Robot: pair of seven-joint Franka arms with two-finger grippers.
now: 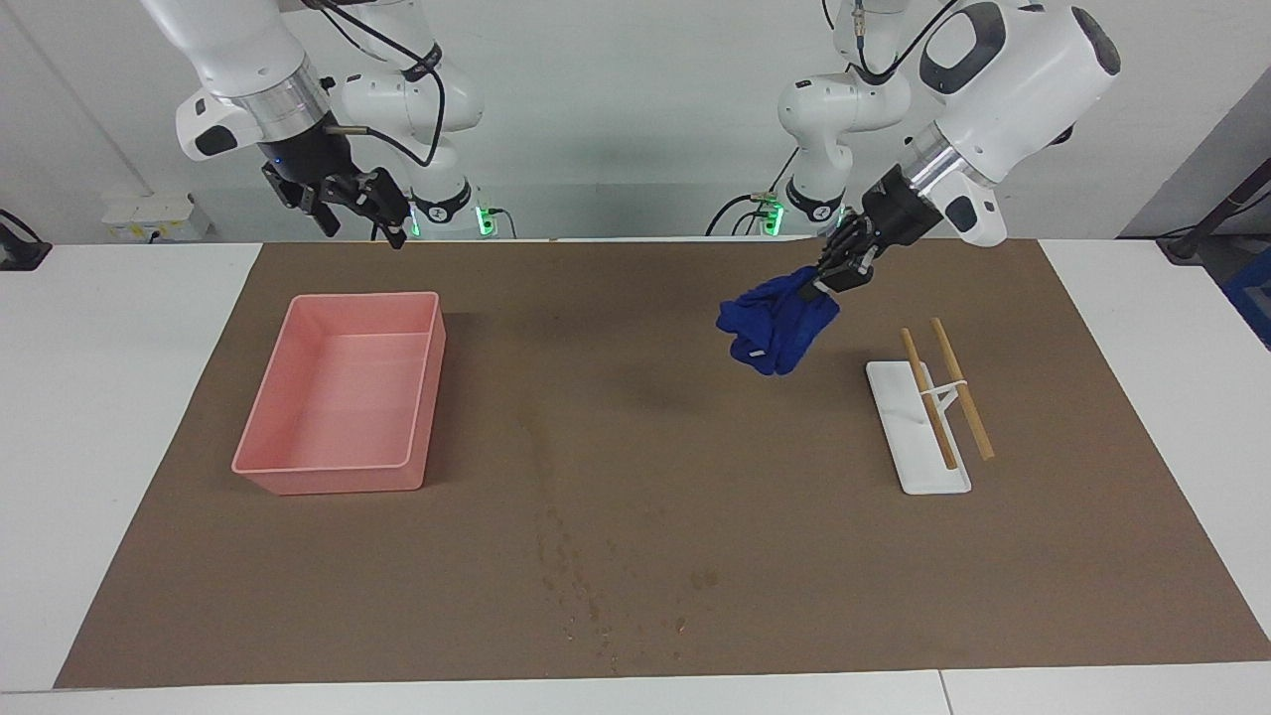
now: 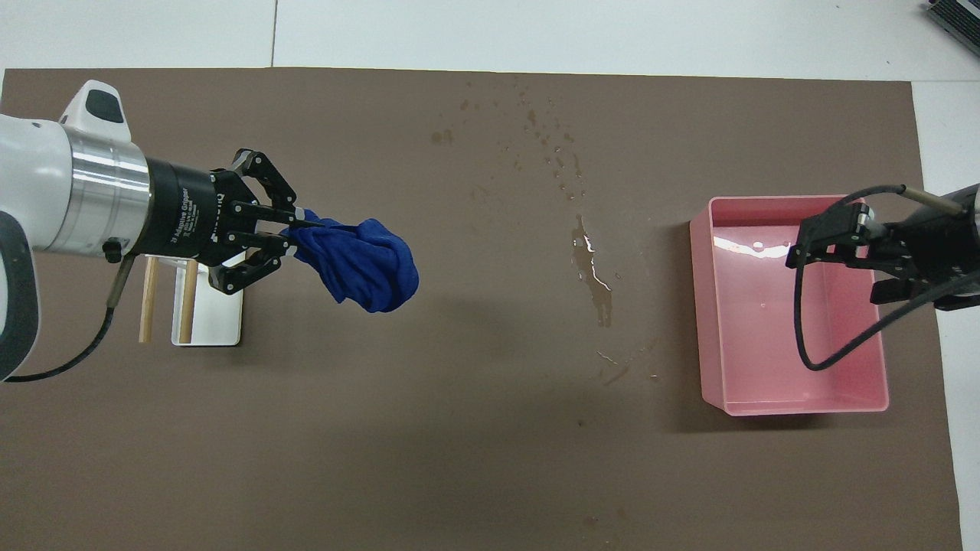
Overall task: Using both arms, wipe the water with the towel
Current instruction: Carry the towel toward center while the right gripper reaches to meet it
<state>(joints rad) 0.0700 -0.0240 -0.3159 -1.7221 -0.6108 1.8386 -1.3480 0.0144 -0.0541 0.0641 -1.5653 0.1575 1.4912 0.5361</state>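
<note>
The left gripper (image 1: 816,285) is up in the air over the brown mat (image 1: 655,417), its fingertips pinched on one corner of the blue towel (image 1: 777,325). The towel hangs from it as a loose bundle, clear of the mat, over bare mat between the white tray (image 1: 916,437) and the middle of the surface. In the overhead view the same gripper (image 2: 297,228) has its outer links splayed while the tips meet on the cloth, and the towel (image 2: 360,262) droops away from it toward the wet patch.

The tray lies at the left arm's end of the mat, with two wooden sticks (image 1: 945,389) held above it on a white bracket, running along its length; nothing covers them.

The water (image 2: 591,268) shows in the overhead view as a glinting streak near the middle of the mat, just beside the pink tub (image 2: 788,302), with scattered specks (image 2: 547,138) farther from the robots. In the facing view the specks (image 1: 596,596) lie near the mat's edge farthest from the robots. The towel is well apart from all of it.

The right gripper (image 1: 357,214) hangs in the air with its fingers spread and nothing between them. In the overhead view the right gripper (image 2: 842,245) is over the tub.
</note>
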